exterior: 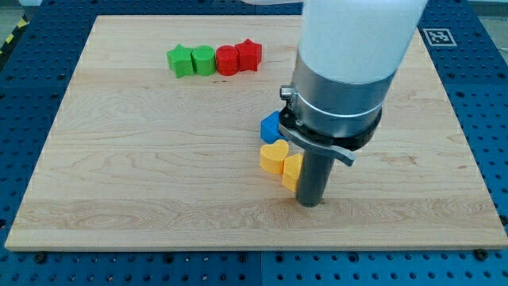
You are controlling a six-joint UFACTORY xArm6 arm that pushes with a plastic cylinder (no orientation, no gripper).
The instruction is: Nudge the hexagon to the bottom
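Observation:
My tip [311, 203] rests on the wooden board [119, 183], right of the board's middle and toward the view's bottom. It touches, or nearly touches, the right side of a yellow block [291, 171] that the rod partly hides, so I cannot tell its shape. A yellow heart [274, 157] sits against that block's left. A blue block [271, 126] lies just above the heart, partly hidden by the arm. In a row at the view's top left are a green star [181, 60], a green round block [204, 59], a red round block [227, 60] and a red star [249, 54].
The arm's wide white and grey body [349, 63] hangs over the board's right middle and hides what is beneath it. The board lies on a blue perforated table [484, 95]. Its bottom edge runs near the view's bottom.

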